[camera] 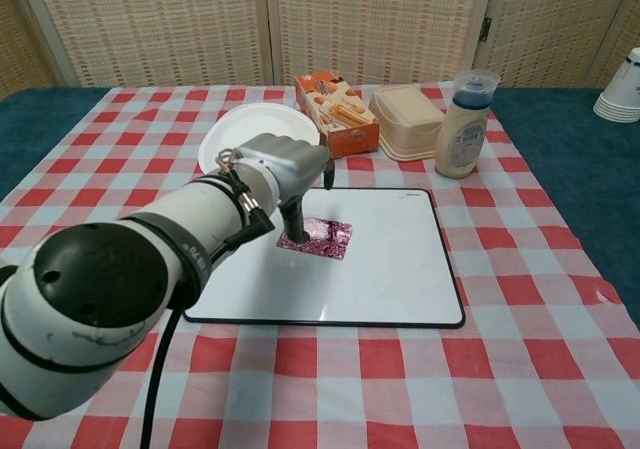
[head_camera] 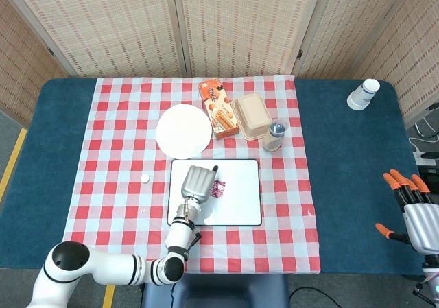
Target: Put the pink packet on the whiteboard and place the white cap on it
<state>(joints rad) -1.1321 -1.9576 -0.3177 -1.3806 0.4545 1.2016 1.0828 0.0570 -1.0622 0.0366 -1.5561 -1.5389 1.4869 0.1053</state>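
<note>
The pink packet [head_camera: 219, 188] [camera: 318, 237] lies flat on the left half of the whiteboard [head_camera: 240, 205] [camera: 400, 269]. My left hand [head_camera: 197, 183] [camera: 280, 174] hovers just left of it, with one finger lifted clear and the thumb tip at the packet's left edge. The small white cap [head_camera: 145, 178] rests on the checked cloth left of the board; my arm hides it in the chest view. Far off at the table's right edge, my right hand [head_camera: 411, 208] is empty with its fingers spread.
Behind the board stand a white plate [head_camera: 183, 130] [camera: 250, 129], an orange snack box [head_camera: 217, 107] [camera: 337, 114], a beige lidded container [head_camera: 251, 115] [camera: 407, 121] and a bottle [head_camera: 274, 136] [camera: 461, 124]. Stacked paper cups [head_camera: 363, 94] [camera: 622, 87] sit at the far right.
</note>
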